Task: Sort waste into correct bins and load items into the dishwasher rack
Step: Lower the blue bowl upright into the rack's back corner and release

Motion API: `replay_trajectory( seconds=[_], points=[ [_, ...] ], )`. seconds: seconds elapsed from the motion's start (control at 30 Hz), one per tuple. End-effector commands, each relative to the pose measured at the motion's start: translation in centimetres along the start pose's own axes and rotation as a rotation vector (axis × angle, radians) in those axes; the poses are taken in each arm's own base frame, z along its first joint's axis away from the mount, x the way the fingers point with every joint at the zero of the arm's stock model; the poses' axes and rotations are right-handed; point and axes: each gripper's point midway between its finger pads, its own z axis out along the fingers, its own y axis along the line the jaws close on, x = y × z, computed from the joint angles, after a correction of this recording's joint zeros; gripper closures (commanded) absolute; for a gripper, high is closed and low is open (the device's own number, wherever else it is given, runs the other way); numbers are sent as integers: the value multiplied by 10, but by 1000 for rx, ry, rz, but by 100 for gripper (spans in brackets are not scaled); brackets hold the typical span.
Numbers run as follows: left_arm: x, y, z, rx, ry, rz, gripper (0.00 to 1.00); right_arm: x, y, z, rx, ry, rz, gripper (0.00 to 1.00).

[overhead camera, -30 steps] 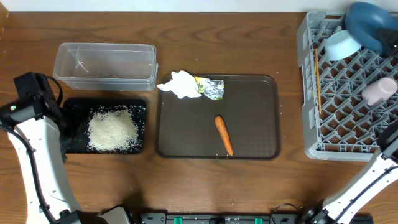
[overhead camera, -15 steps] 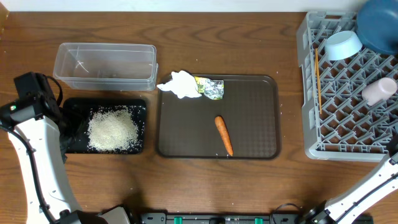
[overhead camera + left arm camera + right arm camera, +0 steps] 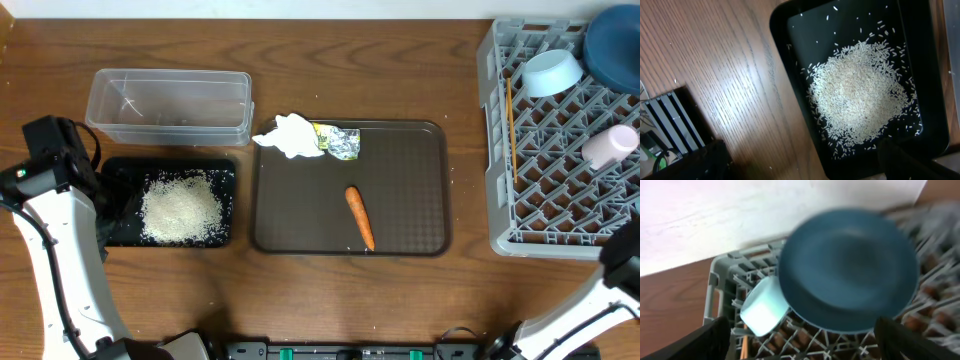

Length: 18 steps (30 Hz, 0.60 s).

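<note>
left fingers (image 3: 702,162): spread, empty, above black bin (image 3: 790,75) holding rice (image 3: 860,95)
right fingers (image 3: 710,340): spread, above dark-blue bowl (image 3: 847,270)
dark-blue bowl: rack (image 3: 500,150), 1 o'clock corner

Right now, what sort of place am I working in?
Probably a mock dish-clearing station on a wooden table: a grey dishwasher rack holding a light-blue bowl, a brown tray with a carrot, and a black bin of rice.

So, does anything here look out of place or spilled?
Yes. The tissue hangs over a back corner of the brown tray, partly on the table. A few white grains, probably rice, lie beside the black bin.
</note>
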Motion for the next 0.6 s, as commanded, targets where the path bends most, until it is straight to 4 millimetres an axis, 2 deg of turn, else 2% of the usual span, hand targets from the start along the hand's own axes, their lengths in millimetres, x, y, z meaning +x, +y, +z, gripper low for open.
replay_trajectory(
  seconds=[0.0, 0.13, 0.17, 0.2, 0.27, 0.47, 0.57],
  points=[
    [-3, 2, -6, 2, -20, -18, 2, 3, 0, 13, 197, 55, -133, 9],
    [-4, 2, -6, 2, -21, -18, 2, 18, 9, 43, 330, 137, -237, 13],
    [-3, 2, -6, 2, -20, -18, 2, 21, 11, 50, 343, 151, -251, 16],
    [-4, 2, -6, 2, -21, -19, 2, 26, 14, 58, 349, 167, -263, 24],
    [-3, 2, -6, 2, -20, -18, 2, 35, 15, 72, 359, 194, -274, 28],
    [-3, 2, -6, 2, -20, -18, 2, 62, 1, 98, 390, 270, -276, 27],
    [-3, 2, -6, 2, -20, -18, 2, 75, -8, 107, 396, 304, -269, 31]
  ],
)
